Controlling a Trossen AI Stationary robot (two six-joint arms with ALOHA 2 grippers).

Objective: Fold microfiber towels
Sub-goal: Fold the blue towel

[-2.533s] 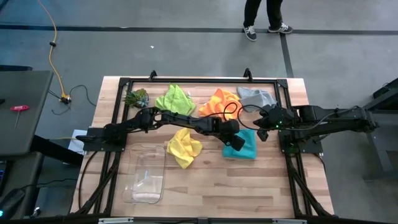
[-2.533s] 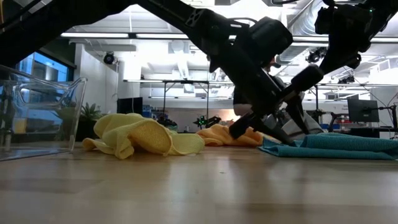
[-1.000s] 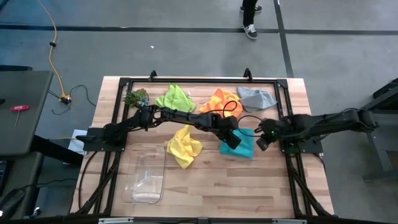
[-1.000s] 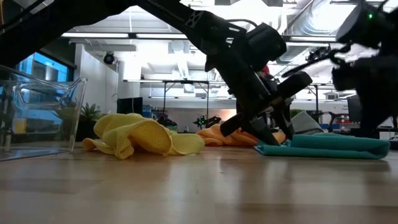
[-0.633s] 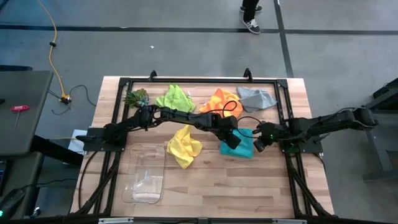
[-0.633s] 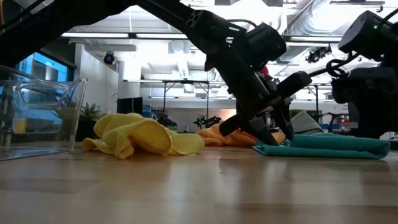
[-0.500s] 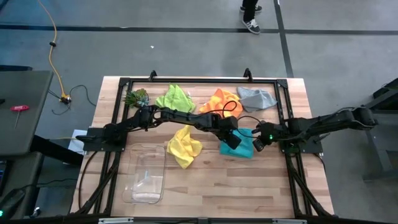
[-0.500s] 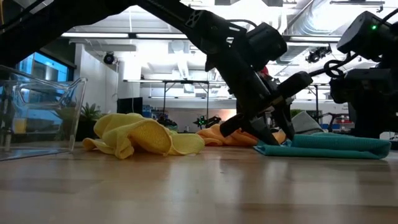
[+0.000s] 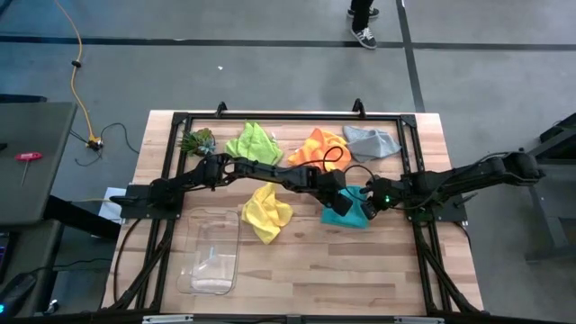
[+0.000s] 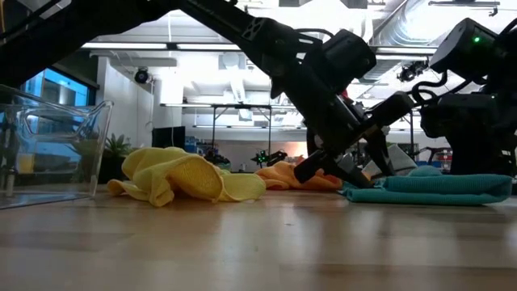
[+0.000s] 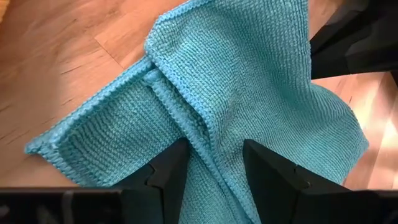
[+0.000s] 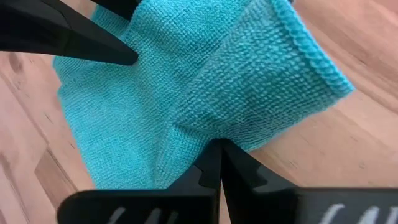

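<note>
The teal towel [image 9: 353, 212] lies folded flat on the table right of centre, between my two grippers. My left gripper [image 9: 336, 205] is open, down on the towel's left part, with a doubled hem ridge [image 11: 186, 118] running between its fingers. My right gripper [image 9: 370, 203] is shut on the towel's right part. The yellow towel [image 9: 266, 212] lies crumpled at the centre. The lime green towel [image 9: 252, 142], the orange towel [image 9: 317, 148] and the grey towel [image 9: 371, 139] lie crumpled along the far edge. My left gripper comes slanting down from the table's left, its open fingers [image 11: 169, 167] set on the towel's top layer on either side of the hem ridge. The towel stays flat on the table under them. My right gripper pinches a raised fold of the towel's right part [image 12: 205, 127] between its two shut fingers, coming low from the table's right. The cloth puckers toward the fingers, and a free hemmed corner [image 12: 317, 68] sticks out beside them. The rest lies on the table.
A clear plastic bin [image 9: 214, 252] stands near the front left. A small spiky green plant [image 9: 196, 141] sits at the far left. Bare wood lies in front of the teal towel, toward the near edge.
My right gripper has come down onto the teal towel's right part, and a small hump of cloth has risen there. My left gripper and the towel's left edge have barely moved.
</note>
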